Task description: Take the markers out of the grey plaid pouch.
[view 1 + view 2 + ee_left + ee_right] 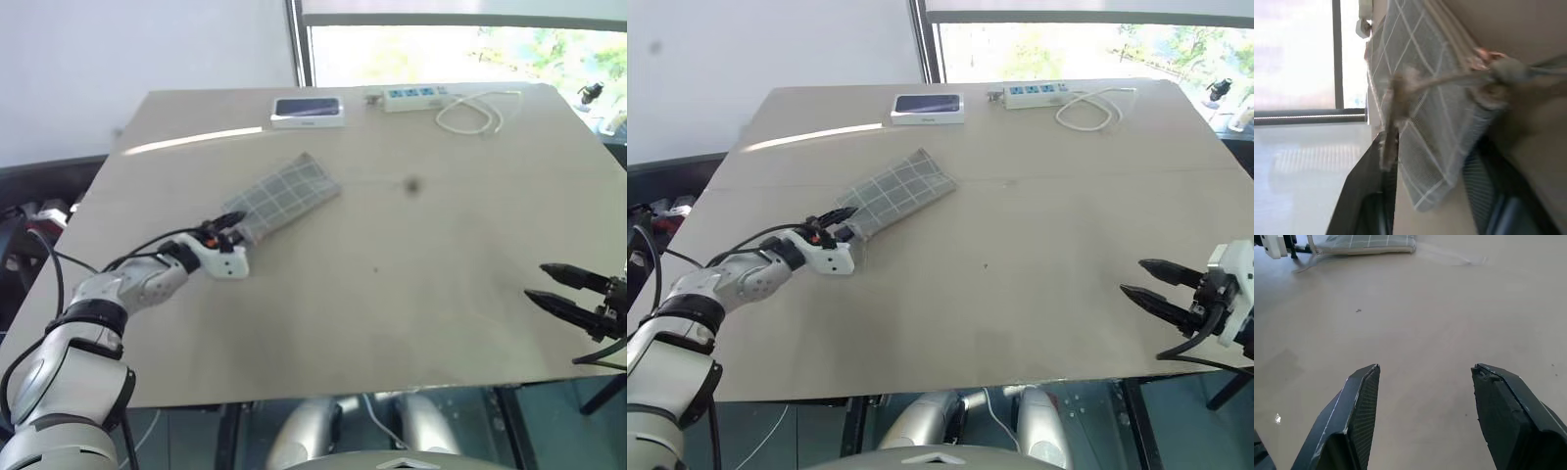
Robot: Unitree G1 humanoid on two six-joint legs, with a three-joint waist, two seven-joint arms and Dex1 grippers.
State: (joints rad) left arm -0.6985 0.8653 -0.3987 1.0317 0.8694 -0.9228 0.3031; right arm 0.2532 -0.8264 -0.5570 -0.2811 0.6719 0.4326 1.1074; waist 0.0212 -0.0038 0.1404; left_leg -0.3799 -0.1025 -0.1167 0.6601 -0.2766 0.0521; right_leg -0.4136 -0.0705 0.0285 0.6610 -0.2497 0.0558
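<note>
Right gripper (pixel 1146 279): nearest of all, at the near right edge of the table, over bare tabletop. Its two black fingers (pixel 1352 416) stand well apart with nothing between them and point toward the left across the table.
Table (pixel 411 294): pale beige top, with a few small dark specks on the bare middle part.
Left gripper (pixel 231 223): on the left side of the table, reaching level toward the near end of the pouch. One finger lies on the top cloth and the other at the pouch's edge, with the fabric between them, but whether they are pressed tight on it cannot be told.
Grey plaid pouch (pixel 289 193): flat on the table, left of centre, lying slantwise with its near end at the left gripper. Grey cloth with thin white grid lines; a tan band runs along one long edge in the left wrist view (pixel 1449 29).
Markers: none can be made out.
White box (pixel 308 112): far side, beyond the pouch, dark top face; no writing can be read on it.
Power strip (pixel 415 96): far edge, right of the box; blue marks too small to read.
White cable (pixel 475 113): coiled loosely just right of the strip.
</note>
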